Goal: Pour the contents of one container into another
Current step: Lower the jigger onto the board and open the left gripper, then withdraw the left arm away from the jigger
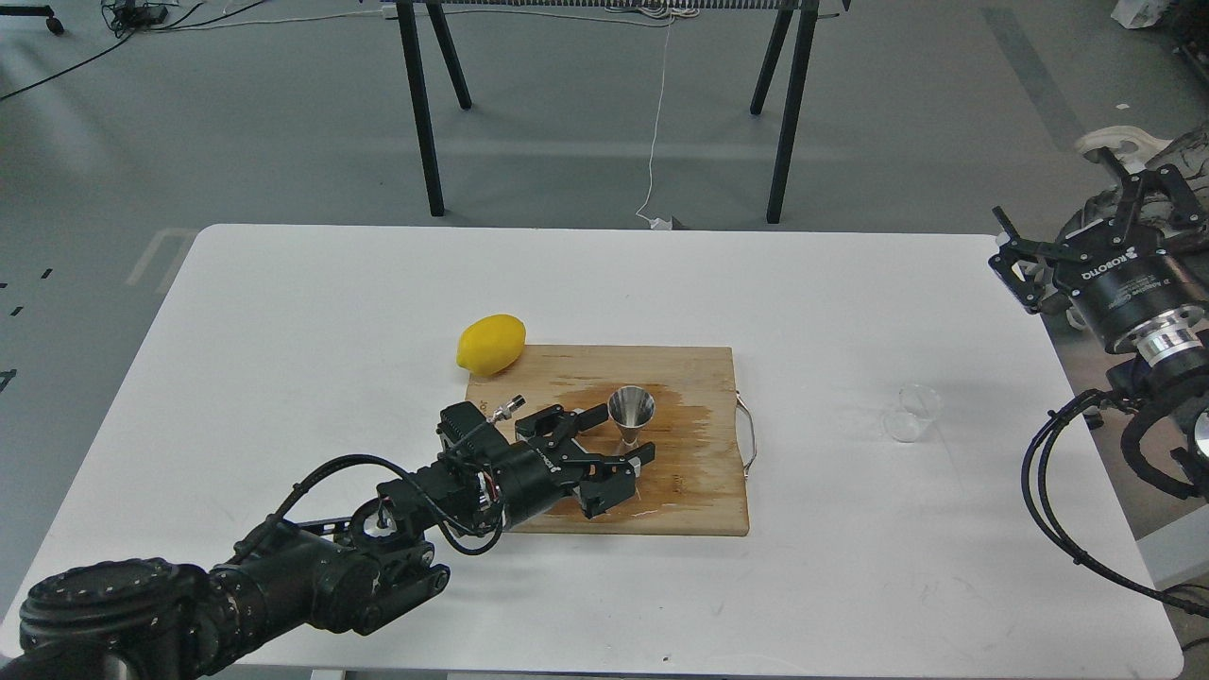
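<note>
The steel hourglass jigger [631, 416] stands upright on the wooden cutting board [699, 501], on a wet patch. My left gripper [625, 436] is open just left of the jigger, its two fingers spread and apart from it, holding nothing. The clear cup [914, 413] stands on the white table to the right of the board, untouched. My right gripper [1072, 227] is open past the table's right edge, well above and right of the clear cup, with nothing in it.
A yellow lemon [491, 343] lies at the board's far left corner. A metal handle [749, 434] sticks out of the board's right side. Black table legs [422, 113] stand on the floor beyond the white table [283, 312].
</note>
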